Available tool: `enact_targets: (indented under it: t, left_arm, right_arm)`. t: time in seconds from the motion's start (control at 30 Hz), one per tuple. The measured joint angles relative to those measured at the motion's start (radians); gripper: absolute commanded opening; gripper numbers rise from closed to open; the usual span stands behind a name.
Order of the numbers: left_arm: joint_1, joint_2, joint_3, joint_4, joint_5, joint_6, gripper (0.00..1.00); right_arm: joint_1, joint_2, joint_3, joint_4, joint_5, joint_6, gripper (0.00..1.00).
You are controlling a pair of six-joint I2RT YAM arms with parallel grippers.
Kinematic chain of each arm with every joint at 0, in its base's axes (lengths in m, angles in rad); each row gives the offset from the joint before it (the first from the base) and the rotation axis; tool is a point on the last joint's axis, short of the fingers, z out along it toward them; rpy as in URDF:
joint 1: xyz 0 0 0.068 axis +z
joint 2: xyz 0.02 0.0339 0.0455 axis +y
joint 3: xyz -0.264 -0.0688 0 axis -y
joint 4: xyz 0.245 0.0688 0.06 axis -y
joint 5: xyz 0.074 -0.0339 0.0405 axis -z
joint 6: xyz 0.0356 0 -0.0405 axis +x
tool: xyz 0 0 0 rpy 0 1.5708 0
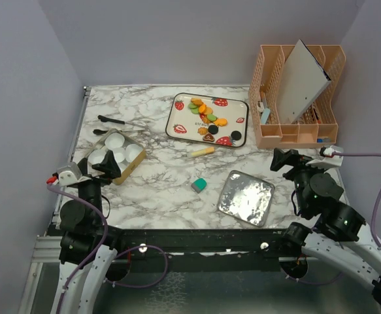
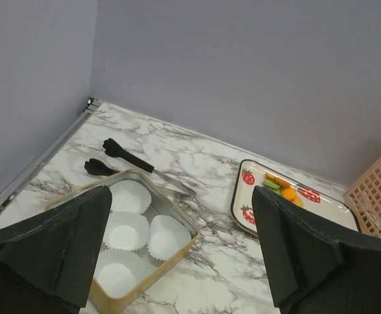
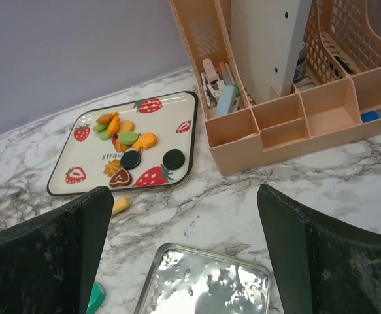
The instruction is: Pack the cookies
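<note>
small round, flower and heart toy cookies (image 3: 128, 139), orange, green, brown, black, heaped on white strawberry-print tray (image 3: 161, 127) at back of marble table (image 1: 170, 176). ahead and left of right fingers (image 3: 46, 255), nearer these than left fingers (image 2: 53, 248), poised beside gold tin of white paper cups (image 2: 151, 271). both pairs spread wide, empty.

The cookies (image 1: 207, 116) sit in a loose cluster on the strawberry-print tray (image 1: 182, 112) at the back of the bench (image 1: 164, 183). Orange and green ones overlap in a heap. A brown heart and two black rounds lie flat nearer the front edge.
</note>
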Motion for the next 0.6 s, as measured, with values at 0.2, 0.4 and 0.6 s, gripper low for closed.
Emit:
enact_targets:
  t: [0.2,0.4,0.6]
  left_arm:
    - [0.0,0.015,0.0,-0.005,0.0,-0.014,0.96]
    - [0.0,0.046,0.0,-0.006,-0.001,-0.03,0.96]
    - [0.0,0.151,0.018,-0.006,0.0,-0.05,0.96]
  right_arm:
    - [0.0,-0.002,-0.032,0.027,-0.019,-0.002,1.0]
    - [0.0,0.013,-0.094,0.126,-0.08,-0.025,1.0]
    - [0.0,0.074,-0.195,0.259,-0.16,-0.064,1.0]
